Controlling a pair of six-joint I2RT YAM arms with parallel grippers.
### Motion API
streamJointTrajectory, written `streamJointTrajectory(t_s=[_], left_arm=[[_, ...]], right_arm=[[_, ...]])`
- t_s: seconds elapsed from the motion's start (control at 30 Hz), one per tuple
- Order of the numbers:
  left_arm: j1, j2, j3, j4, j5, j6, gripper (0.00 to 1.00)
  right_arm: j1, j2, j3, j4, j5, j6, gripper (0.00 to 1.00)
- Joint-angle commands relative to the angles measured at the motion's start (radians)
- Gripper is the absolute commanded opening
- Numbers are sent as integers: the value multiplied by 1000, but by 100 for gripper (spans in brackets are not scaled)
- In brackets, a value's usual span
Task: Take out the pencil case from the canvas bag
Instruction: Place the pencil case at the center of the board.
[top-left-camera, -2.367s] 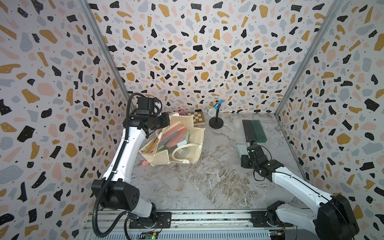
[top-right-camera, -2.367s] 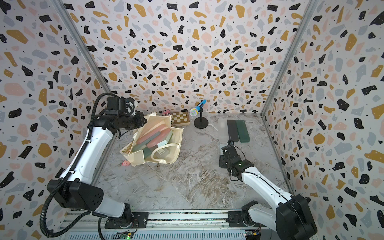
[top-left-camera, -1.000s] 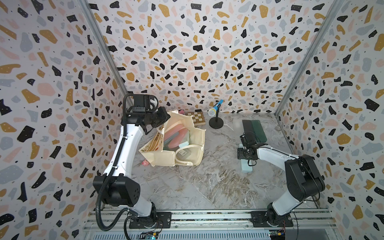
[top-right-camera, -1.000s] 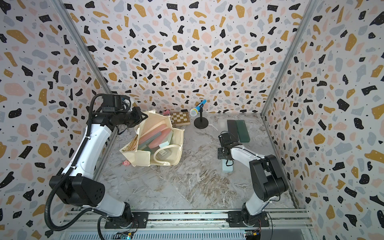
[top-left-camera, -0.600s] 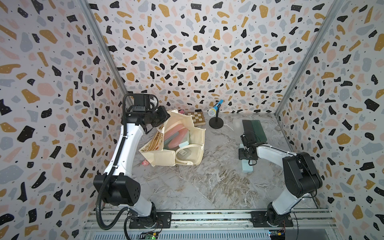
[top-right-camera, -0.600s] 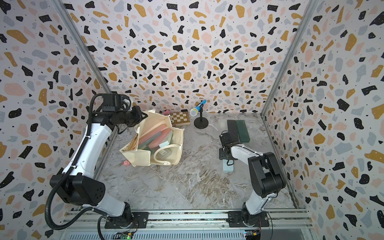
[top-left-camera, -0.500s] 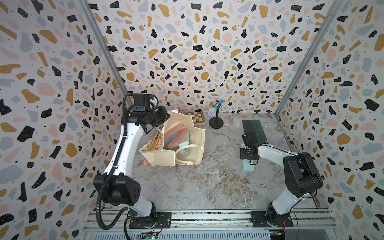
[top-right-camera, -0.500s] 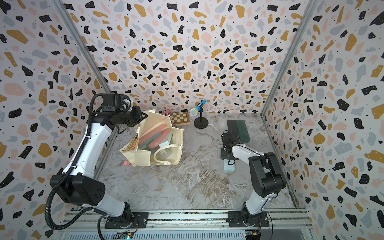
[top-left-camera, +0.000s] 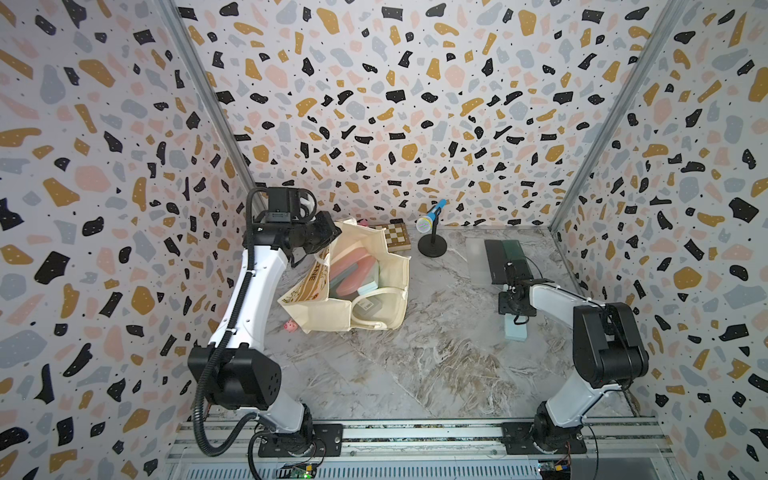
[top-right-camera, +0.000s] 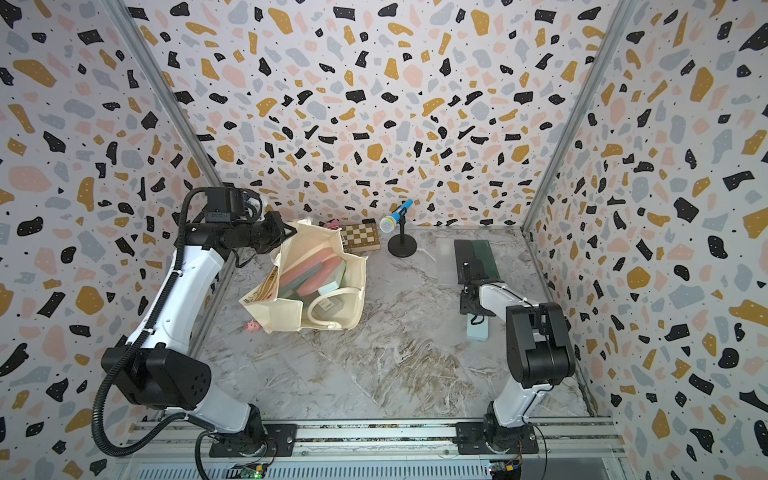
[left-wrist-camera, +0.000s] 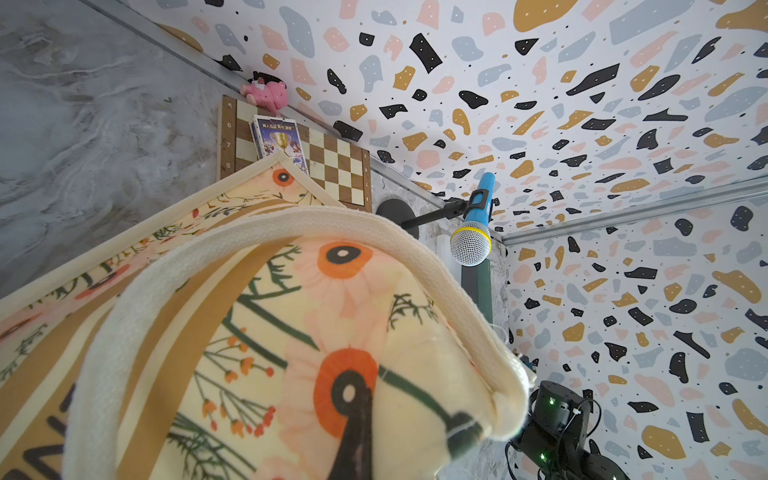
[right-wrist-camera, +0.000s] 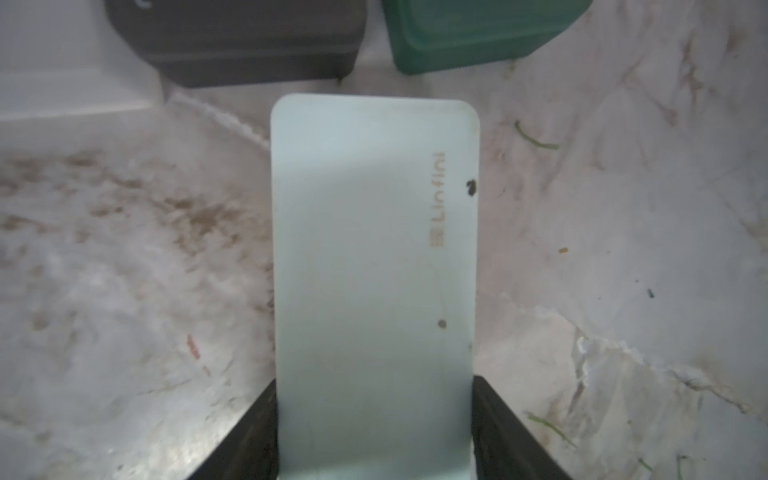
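Across both top views I see a grey marbled surface (top-left-camera: 415, 374) boxed in by terrazzo-print walls (top-left-camera: 374, 104). From the left, the canvas bag (top-left-camera: 324, 316) stands open on it, with pink and mint cases (top-left-camera: 353, 270) inside. A chessboard (top-left-camera: 397, 241) and a toy microphone (top-left-camera: 428, 220) on its stand sit by the back wall. On the right, a dark grey case (top-left-camera: 494, 257) and a green case (top-left-camera: 515, 257) lie side by side.

My left arm (top-left-camera: 257, 286) rises from the rail and bends over to the bag's top edge. My right arm (top-left-camera: 552, 297) folds low, with its wrist facing down at the surface.

The left tool (top-left-camera: 328, 239) is pressed together on the bag's upper rim, holding that side up. The right tool (right-wrist-camera: 374, 380) has its fingers partly spread and pinches a pale mint pencil case (right-wrist-camera: 374, 228) across its width. That case lies flat on the surface, outside the bag, just in front of the grey and green cases.
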Motion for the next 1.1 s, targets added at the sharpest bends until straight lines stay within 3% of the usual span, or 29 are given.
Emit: streamJointTrajectory(t_s=[0.0,0.2,0.33,0.47,0.73,1.07], left_arm=[[0,-5,11,96,56,-16,0],[-3,-2,7,99,59,-11,0],[-5,-6,4,98,58,-5,0],[-8,-22,-10,92,54,12,0],[-10,-44,-29,83,42,34,0],[-11,-45,-34,82,47,37,0]], right_arm=[[-24,30,18,-38,56,-39,64],[-43,66,48,-43,95,-61,66],[-42,40,38,-28,62,-53,83],[-30,-26,16,-20,54,-19,93],[2,-120,-115,-6,23,81,93],[-6,-90,-114,-70,162,141,91]])
